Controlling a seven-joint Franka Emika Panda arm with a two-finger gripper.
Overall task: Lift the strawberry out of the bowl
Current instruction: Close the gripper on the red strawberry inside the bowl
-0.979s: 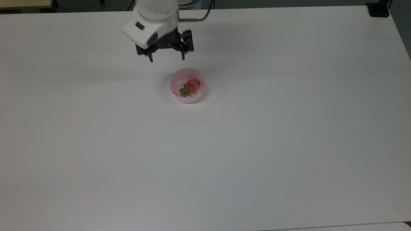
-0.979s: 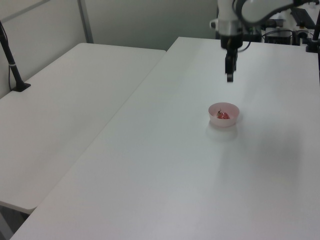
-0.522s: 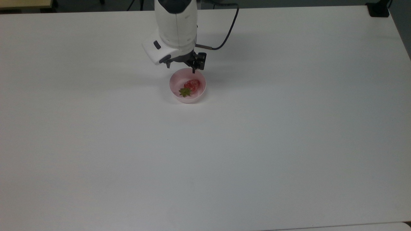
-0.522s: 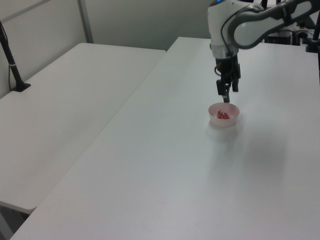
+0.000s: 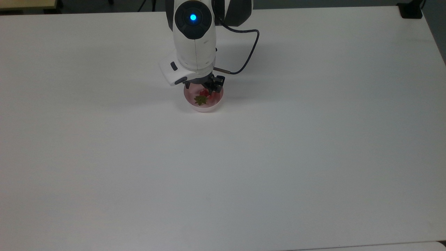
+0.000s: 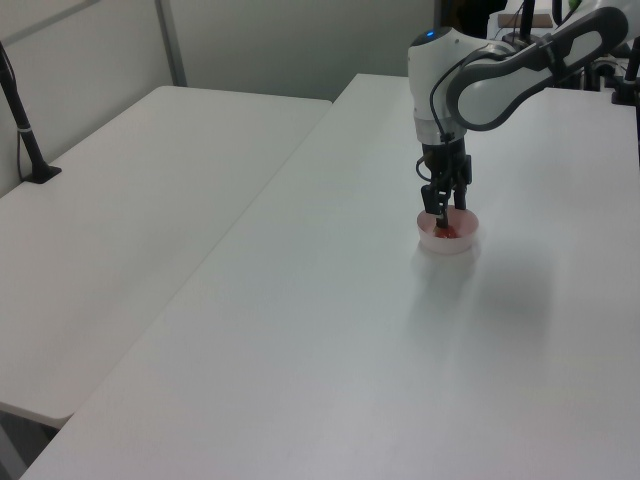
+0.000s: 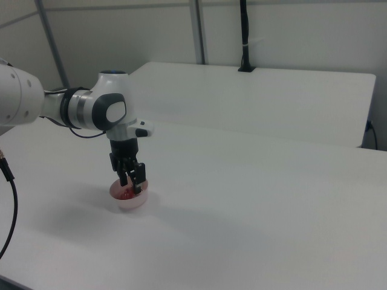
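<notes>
Strawberry (image 5: 201,97) in pink bowl (image 5: 205,107), hand (image 5: 204,91) just above.

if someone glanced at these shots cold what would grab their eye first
The white robot arm reaching down over a broad white table, with its black claw lowered into a small pink bowl near the top view's upper middle. Inside the bowl lies a red strawberry with its green leafy cap turned toward the top view's bottom, the one spot of strong colour. A blue light glows on the arm.
</notes>
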